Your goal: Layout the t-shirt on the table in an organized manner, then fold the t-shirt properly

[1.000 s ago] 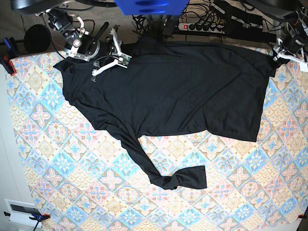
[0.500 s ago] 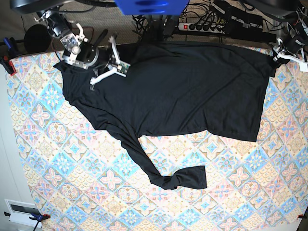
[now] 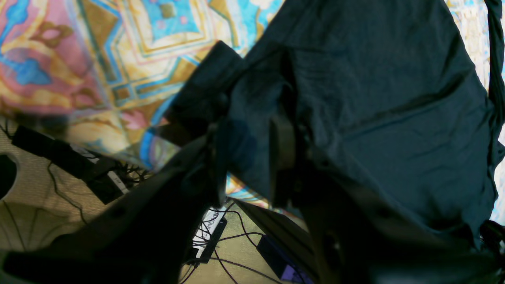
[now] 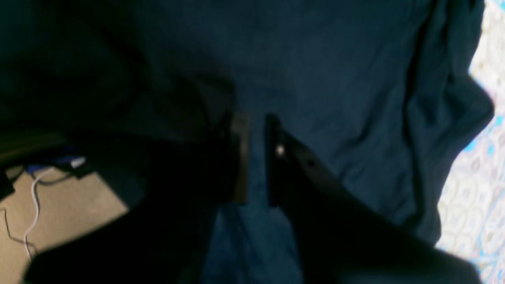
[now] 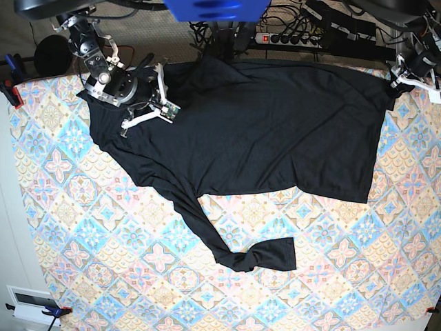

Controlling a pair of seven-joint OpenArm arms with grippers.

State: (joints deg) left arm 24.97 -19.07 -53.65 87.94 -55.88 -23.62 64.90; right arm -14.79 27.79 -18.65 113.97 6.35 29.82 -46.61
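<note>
The black t-shirt (image 5: 262, 131) lies spread across the far half of the table (image 5: 138, 234), with one long twisted sleeve (image 5: 255, 255) trailing toward the front. My right gripper (image 5: 141, 110) hovers over the shirt's left shoulder area. In the right wrist view its fingers (image 4: 238, 157) stand nearly together, with a narrow strip of the t-shirt (image 4: 335, 79) between them. My left gripper (image 5: 398, 77) is at the shirt's far right corner. In the left wrist view the gripper (image 3: 250, 157) is partly open over a fold of the t-shirt (image 3: 375, 98) at the table edge (image 3: 98, 59).
Behind the table's far edge lie a power strip and cables (image 5: 296, 38), also seen on the floor as cables (image 3: 213, 232). A clamp (image 5: 10, 89) grips the left edge. A white box (image 5: 31, 303) sits at the front left corner.
My right gripper has slid left and toward the front over the shirt, and its jaws have narrowed. The shirt's far edge near the collar has shifted a little. The left arm has stayed still.
</note>
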